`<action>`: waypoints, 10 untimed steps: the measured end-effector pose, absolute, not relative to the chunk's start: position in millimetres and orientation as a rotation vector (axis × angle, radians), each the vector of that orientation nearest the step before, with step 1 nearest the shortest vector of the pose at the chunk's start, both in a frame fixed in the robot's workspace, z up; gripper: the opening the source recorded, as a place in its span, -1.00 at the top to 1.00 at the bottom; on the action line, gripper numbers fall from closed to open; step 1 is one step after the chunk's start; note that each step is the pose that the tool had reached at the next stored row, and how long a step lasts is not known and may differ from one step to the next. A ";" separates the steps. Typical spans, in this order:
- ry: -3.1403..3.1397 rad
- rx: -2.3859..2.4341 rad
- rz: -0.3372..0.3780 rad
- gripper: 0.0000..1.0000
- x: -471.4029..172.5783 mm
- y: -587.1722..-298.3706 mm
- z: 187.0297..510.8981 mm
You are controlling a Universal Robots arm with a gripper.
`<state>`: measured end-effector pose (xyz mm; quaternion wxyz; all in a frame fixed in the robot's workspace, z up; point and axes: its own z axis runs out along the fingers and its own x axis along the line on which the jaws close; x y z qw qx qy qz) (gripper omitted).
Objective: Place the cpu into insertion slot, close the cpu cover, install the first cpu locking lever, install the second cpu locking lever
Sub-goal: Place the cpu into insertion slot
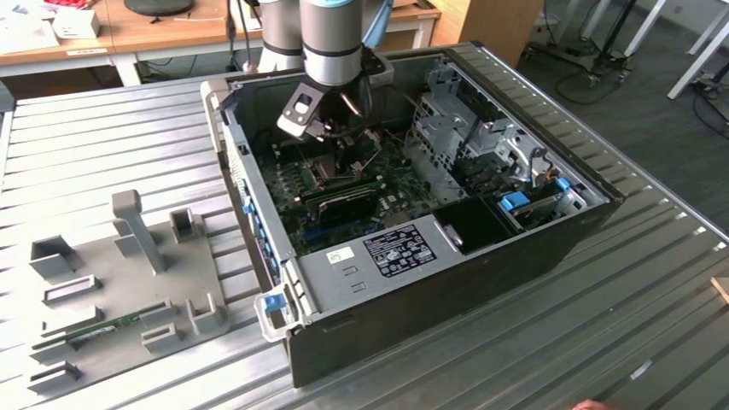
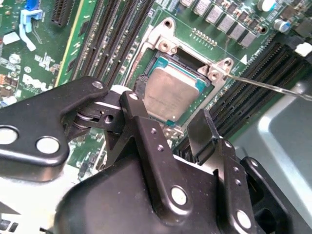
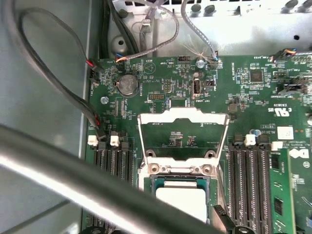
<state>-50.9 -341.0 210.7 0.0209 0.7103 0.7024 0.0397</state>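
Observation:
The cpu (image 2: pixel 170 92), a small square chip with a grey metal top, lies flat in the insertion slot (image 2: pixel 157 66) on the green motherboard (image 2: pixel 83 44). My gripper (image 2: pixel 165 111) hovers just over it, open, its black fingers (image 2: pixel 146 136) apart on either side of the chip's near edge with nothing held. In the first wrist view the cpu (image 3: pixel 183 199) sits in the insertion slot (image 3: pixel 146 183) and the cpu cover (image 3: pixel 183 115), a silvery frame, stands swung open behind it. A thin locking lever (image 2: pixel 273 87) sticks out beside the slot. The exterior view has the gripper (image 1: pixel 328 137) inside the computer case (image 1: pixel 479 248).
Black memory slots (image 2: pixel 112 34) flank the socket on both sides. Grey cables (image 3: pixel 58 102) run along the case wall, and one blurred cable (image 3: pixel 73 185) crosses close to the camera. A grey fixture tray (image 1: pixel 125 282) lies on the metal table (image 1: pixel 592 342) at the exterior view's left.

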 end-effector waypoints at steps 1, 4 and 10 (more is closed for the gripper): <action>2.178 2.202 0.123 -0.22 -50.9 -341.0 212.7; 2.178 2.202 0.123 -0.22 -50.9 -341.0 218.7; 2.178 2.202 0.124 -0.22 -50.9 -340.9 223.6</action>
